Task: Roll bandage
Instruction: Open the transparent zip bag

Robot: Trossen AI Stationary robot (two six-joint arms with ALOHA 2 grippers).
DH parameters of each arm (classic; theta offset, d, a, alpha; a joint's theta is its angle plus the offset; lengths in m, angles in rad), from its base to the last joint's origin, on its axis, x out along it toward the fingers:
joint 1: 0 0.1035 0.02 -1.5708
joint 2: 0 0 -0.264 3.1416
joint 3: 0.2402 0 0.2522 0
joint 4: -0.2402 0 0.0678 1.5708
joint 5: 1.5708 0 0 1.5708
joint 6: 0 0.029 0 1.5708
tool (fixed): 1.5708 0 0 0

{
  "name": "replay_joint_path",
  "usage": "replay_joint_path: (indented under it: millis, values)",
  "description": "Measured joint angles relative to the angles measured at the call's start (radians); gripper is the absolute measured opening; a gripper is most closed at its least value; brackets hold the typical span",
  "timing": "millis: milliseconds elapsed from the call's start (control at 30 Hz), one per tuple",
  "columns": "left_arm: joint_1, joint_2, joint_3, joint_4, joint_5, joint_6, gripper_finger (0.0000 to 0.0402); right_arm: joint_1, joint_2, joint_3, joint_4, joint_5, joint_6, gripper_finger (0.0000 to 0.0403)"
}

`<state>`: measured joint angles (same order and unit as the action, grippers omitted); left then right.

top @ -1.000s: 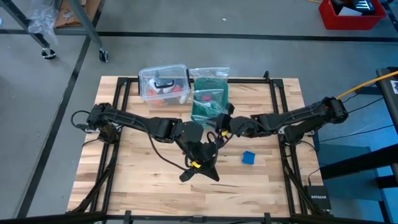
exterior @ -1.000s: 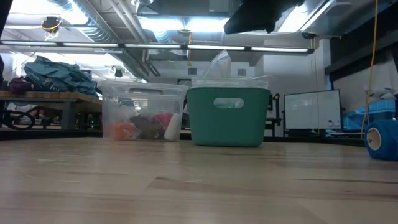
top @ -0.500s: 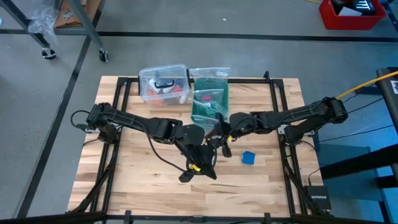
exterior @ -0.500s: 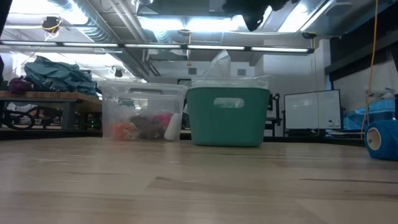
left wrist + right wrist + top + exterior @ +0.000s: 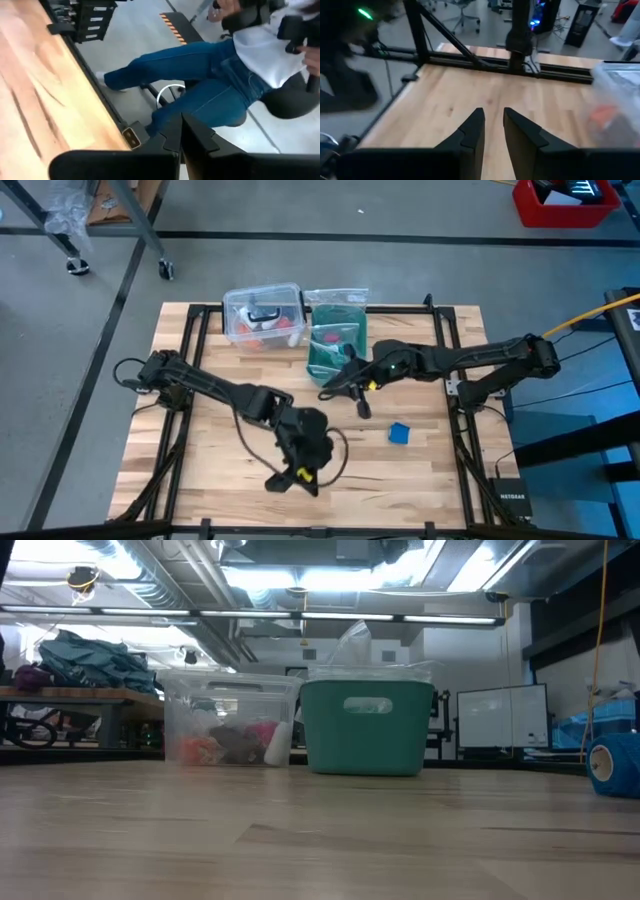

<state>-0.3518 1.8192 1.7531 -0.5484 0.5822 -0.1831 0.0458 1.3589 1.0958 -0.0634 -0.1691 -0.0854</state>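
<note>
The bandage (image 5: 399, 433) is a small bright blue roll that rests on the wooden table right of centre, and no gripper touches it. It also shows at the right edge of the low view as the bandage (image 5: 613, 766). My left gripper (image 5: 285, 478) hangs shut above the table's near middle, left of the roll, and in the left wrist view this gripper (image 5: 180, 134) has nothing in it. My right gripper (image 5: 330, 390) hovers in front of the teal basket, pointing toward the table's left. Its fingers (image 5: 492, 127) stand a little apart with nothing between them.
A clear plastic box (image 5: 262, 315) with bits inside and a teal-green basket (image 5: 337, 340) with a plastic bag stand at the far middle. Black frame rails (image 5: 195, 340) run along the table's sides. A seated person (image 5: 215, 85) shows beyond the table's edge.
My left gripper has moved toward the table's near edge and a little left, sinking and tipping. My right gripper has risen and swung round toward the table's left, away from the left one. The bandage roll has stayed where it was.
</note>
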Motion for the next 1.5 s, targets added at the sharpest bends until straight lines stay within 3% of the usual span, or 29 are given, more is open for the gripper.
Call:
replay_joint_path:
  millis: [100, 167, 300, 433, 767, 1033, 1267, 1500]
  values:
    - [-0.003, -0.013, 0.001, -0.039, -0.094, 0.05, 0.0, -0.023, -0.012, 0.047, -0.106, -0.019, -0.065, 0.0076]
    - [0.003, -0.028, 0.001, -0.111, -0.215, 0.108, 0.0, -0.04, -0.034, 0.093, -0.22, -0.015, -0.096, 0.0076]
    - [0.023, -0.078, 0.001, -0.245, -0.506, 0.182, 0.0, -0.058, -0.091, 0.182, -0.441, 0.112, -0.161, 0.0076]
    - [0.078, -0.149, 0.001, -0.309, -0.642, 0.27, 0.0, -0.056, -0.169, 0.252, -0.575, 0.227, -0.236, 0.0076]
    - [0.431, -0.231, 0.003, -0.279, -0.808, 0.498, 0.0001, -0.054, -0.398, 0.28, -0.712, 0.353, -0.264, 0.0076]
    - [0.68, -0.158, 0.003, -0.185, -0.799, 0.637, 0.0014, -0.054, -0.505, 0.28, -0.822, 0.482, -0.291, 0.0076]
    - [0.838, -0.045, 0.003, -0.193, -0.796, 0.551, 0.0095, -0.054, -0.535, 0.279, -0.881, 0.63, -0.292, 0.0076]
    - [0.934, 0.069, 0.003, -0.081, -0.793, 0.609, 0.0188, -0.053, -0.528, 0.279, -0.894, 0.64, -0.311, 0.0076]
